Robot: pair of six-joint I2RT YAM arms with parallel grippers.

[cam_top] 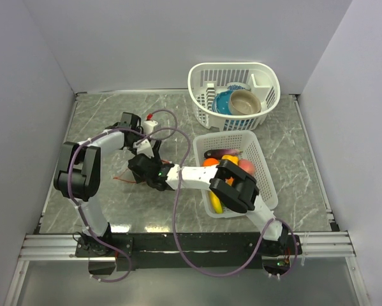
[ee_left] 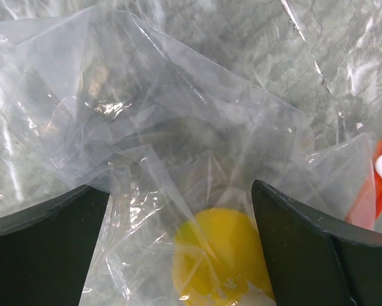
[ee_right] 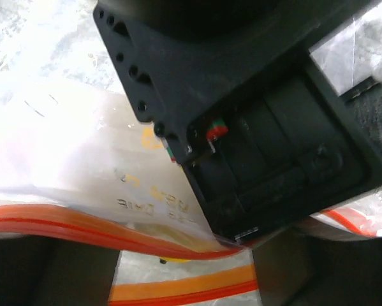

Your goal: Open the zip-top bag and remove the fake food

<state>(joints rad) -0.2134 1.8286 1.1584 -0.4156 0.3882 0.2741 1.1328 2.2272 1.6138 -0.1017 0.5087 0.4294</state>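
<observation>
Zip-top bag (cam_top: 128,178) lies on the desk (cam_top: 293,140), left of centre, with both arm ends meeting at it. The bag is not empty: 1 piece of fake food (ee_left: 216,261), yellow and round, sits inside the clear crinkled film. In the left wrist view it is between the 2 left fingers (ee_left: 44,248). Left jaws: spread wide, straddling bag film and the yellow piece, pinching nothing visible. Left arm (cam_top: 82,172) comes at the bag from its rear side.

Right arm (cam_top: 197,178) stretches left across the desk to the bag. In the right wrist view the red-orange zipper strip (ee_right: 82,227) runs across the frame. A 2nd orange band (ee_right: 178,290) sits just below it, in the gap between the dark, blurred right fingers (ee_right: 25,274). Right jaws: can't tell if they are clamped on the bag mouth or only around it. Mouth sealed or open: can't tell. The bag's white label panel (ee_right: 82,153) has printed lettering, "DATE" legible. The left arm's black end housing (ee_right: 254,127) fills the upper right of that view, right against the bag.

Containers:
- Near white slatted basket (cam_top: 265,185), right of the bag. It holds loose toy pieces: orange round fruit (cam_top: 211,162), dark purple long piece (cam_top: 221,152), pinkish-red piece (cam_top: 246,166), yellow long piece (cam_top: 216,204). The right arm's elbow passes over it and hides part of the contents.
- Rear white basket (cam_top: 267,75), at the back wall. It holds a blue bowl (cam_top: 222,103) and a tan bowl (cam_top: 245,102); the tan one overlaps the blue one's right side.
</observation>
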